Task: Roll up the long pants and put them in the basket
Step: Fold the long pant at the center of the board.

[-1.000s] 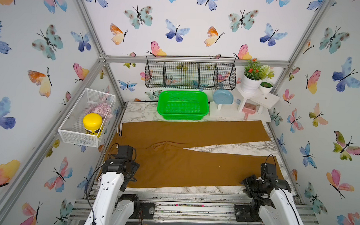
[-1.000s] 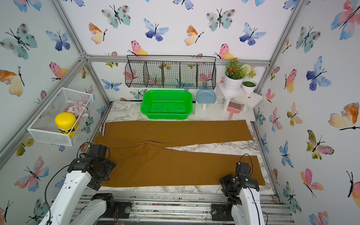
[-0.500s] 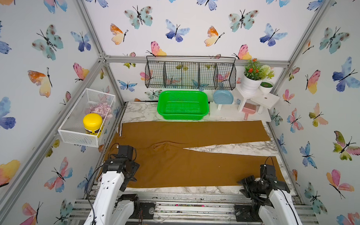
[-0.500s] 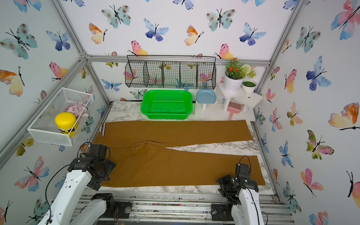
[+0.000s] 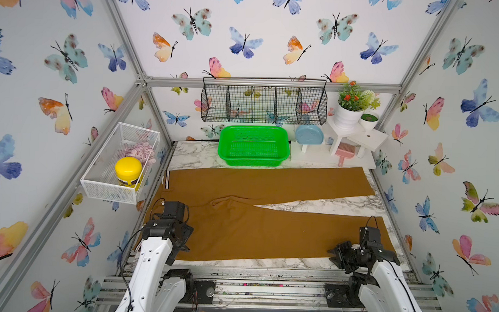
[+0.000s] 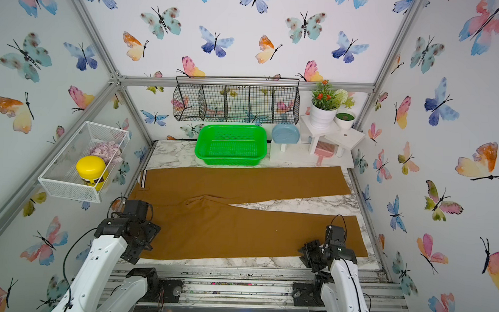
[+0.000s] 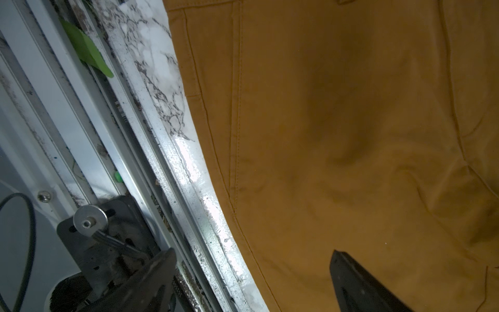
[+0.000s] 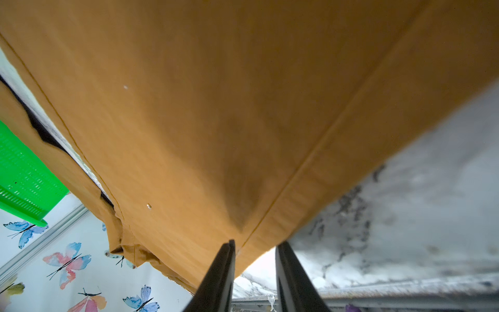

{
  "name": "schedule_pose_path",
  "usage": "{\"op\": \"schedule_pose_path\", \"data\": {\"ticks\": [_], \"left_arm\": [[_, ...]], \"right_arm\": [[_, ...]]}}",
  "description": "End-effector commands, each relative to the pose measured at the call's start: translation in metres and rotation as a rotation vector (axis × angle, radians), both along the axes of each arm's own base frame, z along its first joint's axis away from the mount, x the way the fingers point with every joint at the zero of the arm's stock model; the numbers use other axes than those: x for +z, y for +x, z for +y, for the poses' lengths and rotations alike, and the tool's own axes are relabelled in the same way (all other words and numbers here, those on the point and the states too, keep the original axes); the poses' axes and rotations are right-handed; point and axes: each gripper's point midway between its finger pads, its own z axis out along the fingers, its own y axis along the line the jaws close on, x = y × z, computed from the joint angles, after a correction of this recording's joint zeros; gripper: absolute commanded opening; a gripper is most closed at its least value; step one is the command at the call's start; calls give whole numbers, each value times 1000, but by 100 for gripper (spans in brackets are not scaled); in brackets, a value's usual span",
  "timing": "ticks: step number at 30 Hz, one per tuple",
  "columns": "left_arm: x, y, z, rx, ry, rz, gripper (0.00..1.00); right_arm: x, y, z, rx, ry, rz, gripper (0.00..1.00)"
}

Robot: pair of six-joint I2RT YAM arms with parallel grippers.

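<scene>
in both top views the pants point(image 5: 254, 234) lie flat and unrolled across the table point(image 5: 326, 205), waist at the left, cuffs at the right, legs parted. no roll is begun. the left gripper point(image 5: 182, 245) hangs over the near waist corner, and the right gripper point(image 5: 339, 257) is at the near leg's long front edge, short of the cuff.

left wrist view: jaws spread wide above the cloth, holding nothing.

right wrist view: narrow jaws straddle the edge; whether they pinch it i cannot tell.

all the rolling is left, i judge.

The long pants point(image 5: 240, 230) are mustard-brown, their waistband point(image 5: 167, 181) white-and-dark striped, the table point(image 5: 326, 205) grey-veined white marble.
</scene>
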Motion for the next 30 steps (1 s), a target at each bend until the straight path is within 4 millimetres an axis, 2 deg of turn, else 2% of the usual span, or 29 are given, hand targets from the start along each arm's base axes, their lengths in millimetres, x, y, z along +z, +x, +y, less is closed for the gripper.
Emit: {"op": "schedule_pose_path", "data": {"ticks": [1,14,19,21,24,30], "left_arm": [[3,-3,2,0,14,15,95],[6,2,0,-7,2,5,95],[3,-5,0,3,5,22,95],[1,-8,0,10,2,29,94],[4,-18,6,34,36,71,94],[-1,-10,0,31,-1,82,94]], "right_arm": [[-29,-25,-15,-28,-98,120,29],[-30,-20,-16,-22,-102,131,17],[-29,-18,-16,-15,-101,122,5],[-28,-17,-16,-13,-102,114,3],[-22,-10,-18,-10,-111,91,3],[4,17,-29,-5,-174,0,3]]}}
